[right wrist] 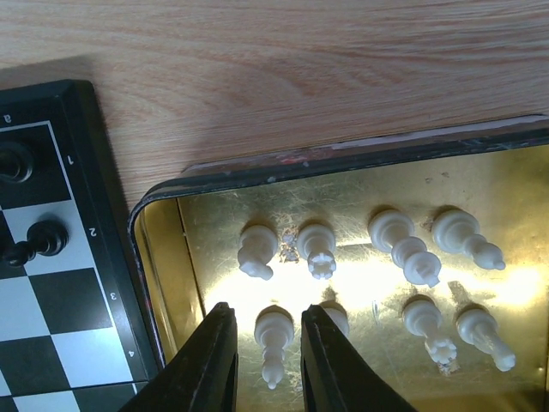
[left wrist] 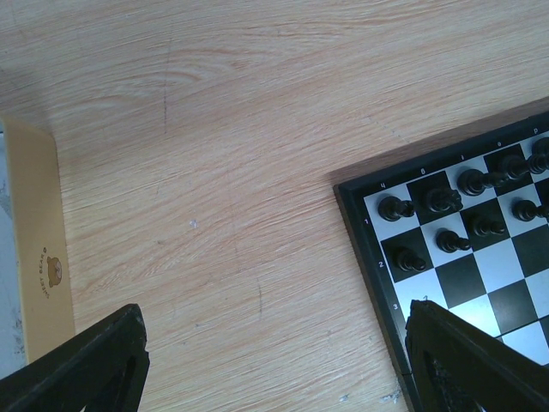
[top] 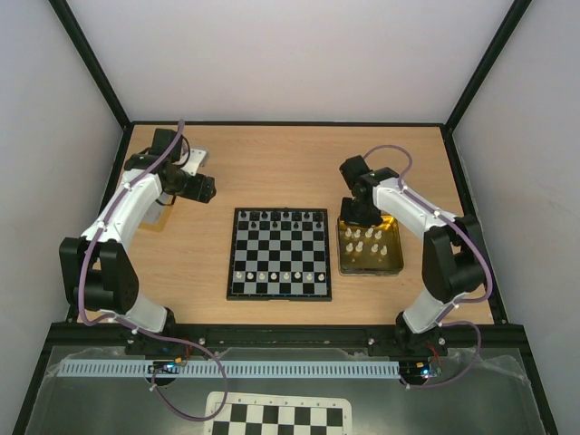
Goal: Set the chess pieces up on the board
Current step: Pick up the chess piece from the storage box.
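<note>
The board (top: 278,295) lies mid-table, with black men along its far rows and a row of white chess pieces (top: 276,275) near its front edge. More white chess pieces (right wrist: 390,236) stand in the gold tin tray (top: 370,269) to its right. My right gripper (right wrist: 268,313) is over the tray. Its narrowly open fingers are above the white pieces (right wrist: 276,330), with gold floor showing between them. My left gripper (left wrist: 274,307) hangs wide open over bare wood, just left of the board's (left wrist: 360,223) far-left corner, holding nothing.
A tan box edge with a bear print (left wrist: 39,257) lies at the left of the left wrist view. The tray's dark rim (right wrist: 343,154) sits close to the board's frame (right wrist: 86,120). An unframed checker sheet (top: 276,417) lies below the table's front rail.
</note>
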